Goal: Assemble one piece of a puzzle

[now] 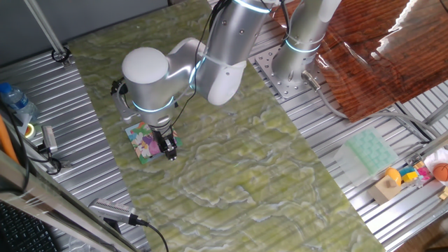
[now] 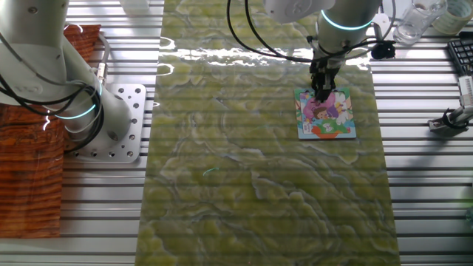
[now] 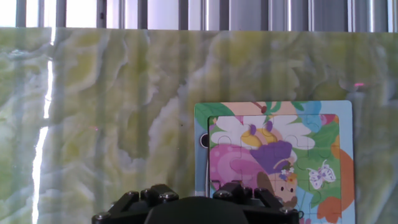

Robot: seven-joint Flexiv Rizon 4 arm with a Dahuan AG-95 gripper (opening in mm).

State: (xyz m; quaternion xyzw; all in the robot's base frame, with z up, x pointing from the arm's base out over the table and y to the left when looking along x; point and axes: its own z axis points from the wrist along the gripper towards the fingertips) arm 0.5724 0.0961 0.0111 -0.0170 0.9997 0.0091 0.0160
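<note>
A green marbled mat covers the middle of the ribbed metal desk, and a reddish wood-grain board lies at one end of it under a glare of light. On the desk beside the mat sit a pale green moulded tray, a wooden block and a cluster of small colourful toys with an orange ball among them. On the opposite side are a plastic bottle with a blue cap, a roll of tape, a grey mounted camera with a cable and the corner of a black keyboard.

The gripper hangs at the puzzle's upper edge.
</note>
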